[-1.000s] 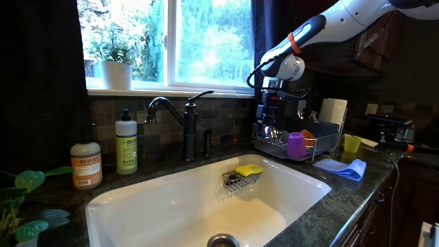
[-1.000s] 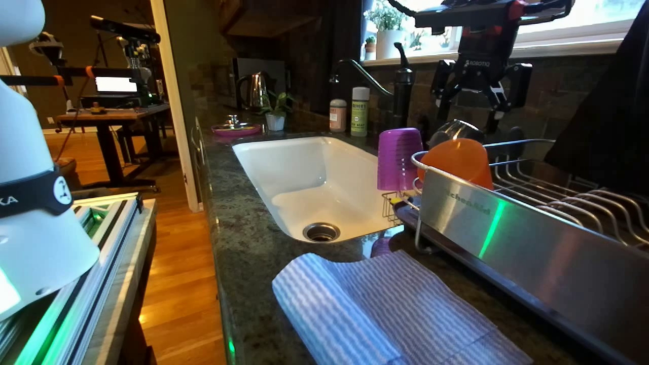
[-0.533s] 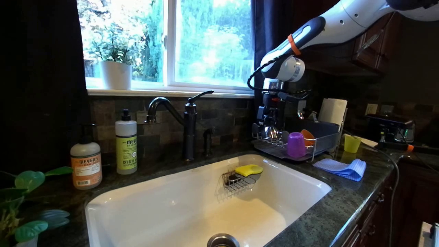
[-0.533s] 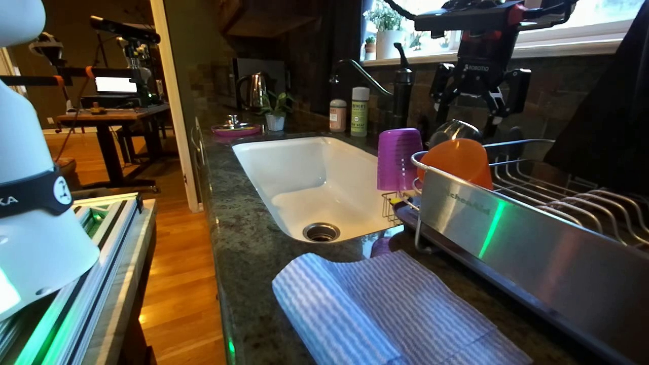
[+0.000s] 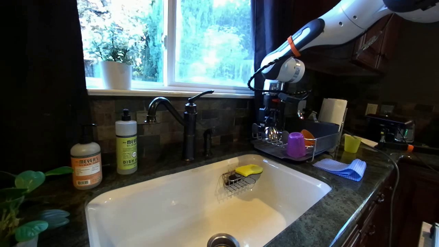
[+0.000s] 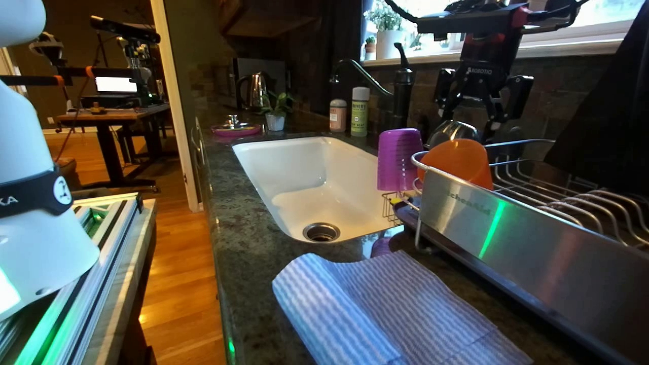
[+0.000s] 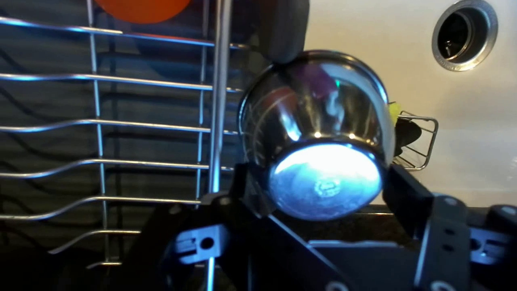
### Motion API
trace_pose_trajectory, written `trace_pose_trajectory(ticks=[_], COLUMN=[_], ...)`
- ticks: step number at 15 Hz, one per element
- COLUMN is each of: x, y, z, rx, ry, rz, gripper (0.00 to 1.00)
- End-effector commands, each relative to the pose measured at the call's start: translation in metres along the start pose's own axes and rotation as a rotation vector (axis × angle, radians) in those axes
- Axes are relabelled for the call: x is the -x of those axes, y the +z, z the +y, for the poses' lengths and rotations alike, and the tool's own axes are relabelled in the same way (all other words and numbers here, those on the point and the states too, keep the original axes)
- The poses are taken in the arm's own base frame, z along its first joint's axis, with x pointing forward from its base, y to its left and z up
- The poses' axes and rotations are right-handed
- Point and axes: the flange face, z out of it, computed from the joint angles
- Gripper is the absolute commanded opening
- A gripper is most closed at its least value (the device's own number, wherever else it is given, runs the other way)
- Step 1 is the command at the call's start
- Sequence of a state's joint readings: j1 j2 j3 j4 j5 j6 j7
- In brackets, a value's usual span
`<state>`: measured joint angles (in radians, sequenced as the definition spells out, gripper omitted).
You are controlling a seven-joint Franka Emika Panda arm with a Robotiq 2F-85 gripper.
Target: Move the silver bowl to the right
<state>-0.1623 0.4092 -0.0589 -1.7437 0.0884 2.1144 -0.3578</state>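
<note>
The silver bowl (image 7: 323, 117) stands upside down, its shiny flat base toward the camera in the wrist view. It sits at the sink-side end of the dish rack (image 7: 218, 101), beside the rack's thick rail, in both exterior views (image 5: 271, 132) (image 6: 453, 131). My gripper (image 7: 317, 178) points down with its two black fingers wide apart, one on each side of the bowl's base. In an exterior view the gripper (image 6: 466, 119) is low over the bowl. Whether the fingers touch the bowl I cannot tell. The bowl's lower part is hidden behind the orange cup (image 6: 459, 162) there.
A purple cup (image 5: 296, 144) stands at the rack's near corner. A dark grey tab (image 7: 284, 28) touches the bowl's rim. The white sink (image 5: 164, 206) lies beside the rack, with a yellow sponge (image 5: 248, 169) in a wire caddy. A blue striped cloth (image 6: 385, 304) lies in front.
My gripper has come down in small steps until its fingers are around the bowl's top. The bowl has stayed about where it was.
</note>
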Motion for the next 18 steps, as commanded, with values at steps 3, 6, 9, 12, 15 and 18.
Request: trace_pose_trajectory(ticks=[3, 6, 9, 12, 15, 18], x=[0.008, 0.013, 0.017, 0.020, 0.027, 0.029], y=[-0.013, -0.029, -0.033, -0.030, -0.039, -0.046], z=[-0.001, -0.001, -0.002, 0.003, 0.006, 0.006], rx=[0.008, 0.027, 0.044, 0.060, 0.086, 0.127], ry=[0.010, 0.007, -0.017, -0.079, -0.180, -0.352], rz=[-0.008, 0.013, 0.002, -0.012, -0.026, -0.058], gripper=[0.53, 0.40, 0.17, 0.50, 0.70, 0.93])
